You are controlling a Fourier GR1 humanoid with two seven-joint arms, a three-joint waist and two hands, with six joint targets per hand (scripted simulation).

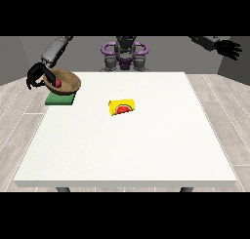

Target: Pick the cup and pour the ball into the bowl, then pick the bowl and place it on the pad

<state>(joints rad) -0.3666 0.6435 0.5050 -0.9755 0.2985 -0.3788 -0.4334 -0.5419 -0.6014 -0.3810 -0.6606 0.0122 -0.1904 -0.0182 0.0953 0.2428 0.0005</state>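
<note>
So here the wooden bowl (pixel 65 81) is held tilted just above the green pad (pixel 59 100), right at the table's (pixel 146 155) far corner on the view's left side. The pad pokes out from under the bowl on the near side, flat on the tabletop and close to the left edge. Inside the bowl there's a red ball (pixel 57 82), lying toward the bowl's left side.

The hand at the view's left (pixel 40 75) is right up against the bowl, with curled fingers hooked over its left rim, so it's holding the bowl. Most of that hand hangs just outside the table's left edge, with the grey arm going up and back toward the robot.

The yellow cup (pixel 122 107) lies tipped over on its side roughly mid-table, a bit toward the far edge, well apart from the bowl and pad. The red watermelon slice pictured on its outside faces the near edge of the table. Nothing touches it.

The hand at the view's right (pixel 229 49) is way up in the air, off beyond the table's far right corner, fingers spread out loosely and holding nothing.
</note>
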